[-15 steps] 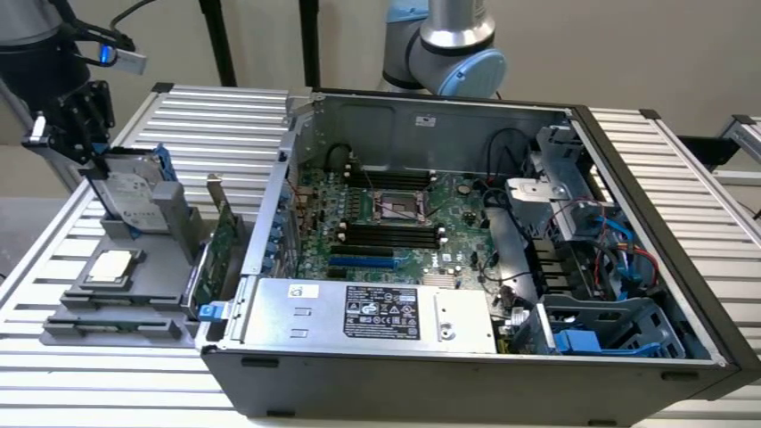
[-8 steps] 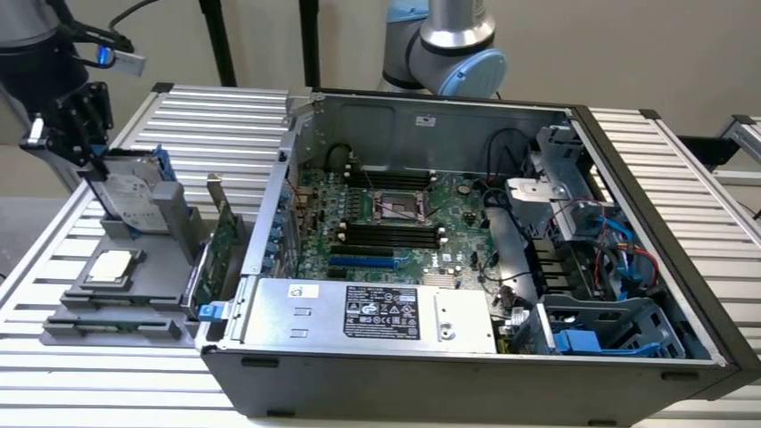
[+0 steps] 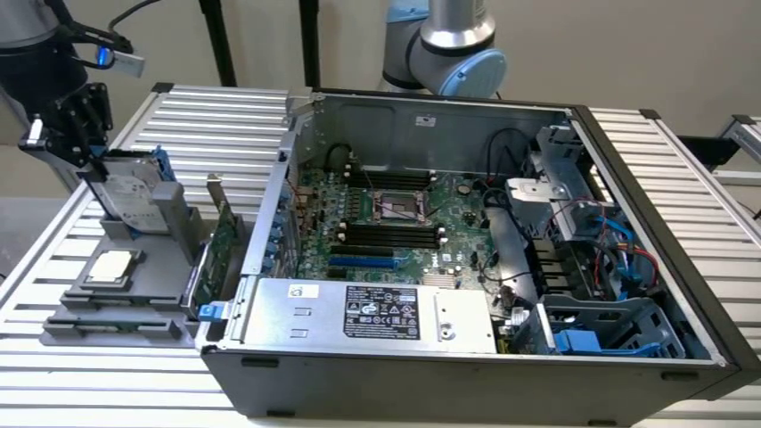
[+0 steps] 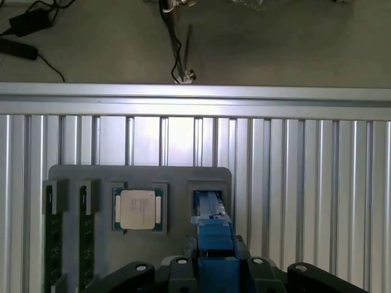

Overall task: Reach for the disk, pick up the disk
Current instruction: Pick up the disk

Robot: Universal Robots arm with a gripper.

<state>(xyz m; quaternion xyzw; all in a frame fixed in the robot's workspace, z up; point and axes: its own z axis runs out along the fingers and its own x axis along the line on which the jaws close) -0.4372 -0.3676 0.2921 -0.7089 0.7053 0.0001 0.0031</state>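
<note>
PC case (image 3: 476,388), lid off, sits nearest in the exterior view. Its PSU (image 3: 356,312) runs along the near wall w/ the motherboard (image 3: 393,223) behind. At approx 9 o'clock from the case, a grey parts holder (image 3: 119,312) lies on the slatted aluminium table (image 3: 666,152). The disk (image 3: 128,192) stands on edge in the holder, leaning slightly, w/ its blue bracket on the far side. A CPU chip (image 3: 113,266) lies flat at 6 o'clock of the disk, close by. The gripper (image 3: 93,165) sits at the disk's top corner, its body at approx 11 o'clock of the disk. Can't tell here whether the disk's foot is clear of its slot.

Wrist view: the gripper (image 4: 214,271) has its jaws closed on the disk (image 4: 212,235), seen edge-on, w/ the blue bracket clamped btwn them. The disk's far end reaches the slot in the parts holder (image 4: 177,177). The CPU chip (image 4: 138,209) is in the next pocket, w/ two RAM sticks (image 4: 54,235) beyond it, well apart from the disk.

Doing this step well, imo:
- Keep the grip square and centred on the bracket.
- Move in line w/ the slot, not sideways, so the disk doesn't bind on the walls.
- Go slow, since a tilted disk could drag the holder or knock the CPU chip next door.
</note>
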